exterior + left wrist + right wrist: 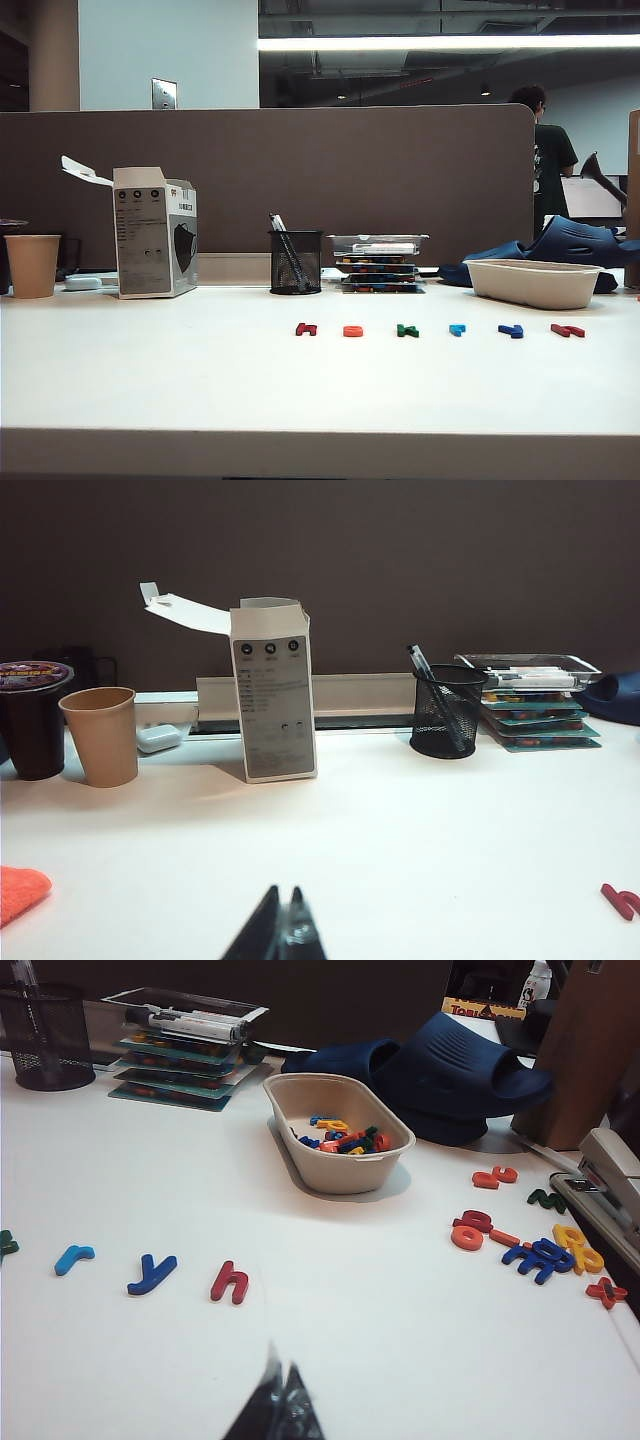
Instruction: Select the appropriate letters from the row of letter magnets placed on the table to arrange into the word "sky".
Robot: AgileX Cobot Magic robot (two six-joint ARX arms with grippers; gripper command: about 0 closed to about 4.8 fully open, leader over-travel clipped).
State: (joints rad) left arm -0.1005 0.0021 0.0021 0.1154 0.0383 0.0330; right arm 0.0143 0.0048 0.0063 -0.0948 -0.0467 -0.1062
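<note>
Nothing done yet: row of letter magnets (440, 330) lying untouched on desk (200, 380), at 5 o'clock from pen cup (296, 262). Orange-red (353, 331), green (407, 330), dark blue (511, 330) waiting unpicked. Left hand (281, 935), right hand (279, 1405) hovering clenched, empty, near desk edge.

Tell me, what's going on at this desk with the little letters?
Nothing is being handled yet. Six letter magnets lie in a row on the table, among them the orange-red one, the green one and the dark blue one. The left end effector and right end effector hover shut above the table, holding nothing.
</note>
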